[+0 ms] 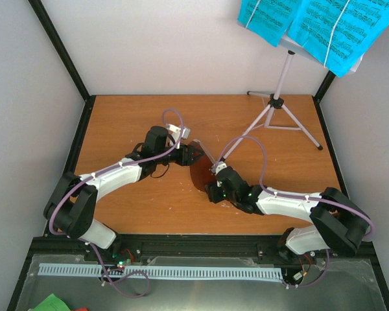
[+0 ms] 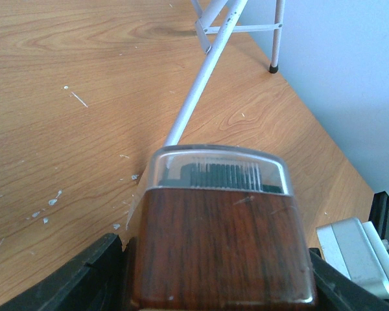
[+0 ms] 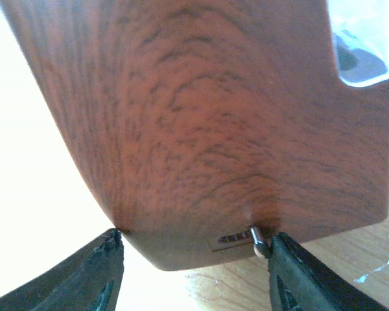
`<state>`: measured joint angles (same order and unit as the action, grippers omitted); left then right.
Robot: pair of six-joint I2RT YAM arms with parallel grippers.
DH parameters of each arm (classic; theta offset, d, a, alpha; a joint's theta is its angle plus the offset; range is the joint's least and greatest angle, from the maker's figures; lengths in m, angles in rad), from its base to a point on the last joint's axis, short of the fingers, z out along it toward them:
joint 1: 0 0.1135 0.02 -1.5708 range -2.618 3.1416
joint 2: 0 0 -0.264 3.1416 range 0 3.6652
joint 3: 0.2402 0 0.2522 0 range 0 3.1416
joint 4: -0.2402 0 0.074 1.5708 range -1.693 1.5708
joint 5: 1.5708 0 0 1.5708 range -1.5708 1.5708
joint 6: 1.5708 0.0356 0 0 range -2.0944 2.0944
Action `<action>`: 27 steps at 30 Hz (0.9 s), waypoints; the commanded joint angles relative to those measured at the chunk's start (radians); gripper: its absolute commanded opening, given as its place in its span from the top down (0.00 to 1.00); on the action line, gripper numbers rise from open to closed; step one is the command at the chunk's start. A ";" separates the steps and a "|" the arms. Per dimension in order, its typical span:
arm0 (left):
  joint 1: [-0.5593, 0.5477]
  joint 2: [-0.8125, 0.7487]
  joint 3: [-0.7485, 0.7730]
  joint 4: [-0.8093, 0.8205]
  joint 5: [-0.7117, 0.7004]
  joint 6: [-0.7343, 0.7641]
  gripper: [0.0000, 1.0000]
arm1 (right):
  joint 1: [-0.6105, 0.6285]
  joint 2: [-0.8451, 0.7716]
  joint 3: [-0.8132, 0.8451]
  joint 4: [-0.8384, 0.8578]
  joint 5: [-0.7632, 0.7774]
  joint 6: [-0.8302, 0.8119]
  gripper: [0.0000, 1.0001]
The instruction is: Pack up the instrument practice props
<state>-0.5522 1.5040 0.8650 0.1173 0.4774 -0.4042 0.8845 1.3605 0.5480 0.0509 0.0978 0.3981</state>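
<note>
Metronome (image 1: 201,175) btwn both arms, low over table (image 1: 129,123): left end effector (image 2: 212,253) grips it, right end effector (image 3: 194,240) flanks opp. end.

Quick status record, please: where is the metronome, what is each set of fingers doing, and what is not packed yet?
metronome: mid-table, between both arms
left fingers: clamped on its wood-grain sides
right fingers: flanking its other end; grip unclear
music stand: upright, far right corner, unpacked
cyan sheet music: on the stand's desk
</note>
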 commanded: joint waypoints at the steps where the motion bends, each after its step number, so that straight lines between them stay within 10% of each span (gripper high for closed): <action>1: 0.003 0.034 0.012 -0.098 -0.023 -0.012 0.55 | 0.010 0.017 0.031 0.039 0.027 -0.007 0.32; 12: 0.003 0.046 0.016 -0.093 -0.021 -0.022 0.55 | 0.021 0.067 0.069 0.050 0.045 -0.030 0.28; 27: 0.003 0.049 0.004 -0.078 -0.012 -0.027 0.56 | 0.037 0.090 0.080 0.068 0.088 -0.041 0.70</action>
<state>-0.5430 1.5192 0.8783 0.1314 0.4580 -0.3908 0.9092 1.4384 0.5987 0.0559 0.1909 0.3592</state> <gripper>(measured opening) 0.602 0.323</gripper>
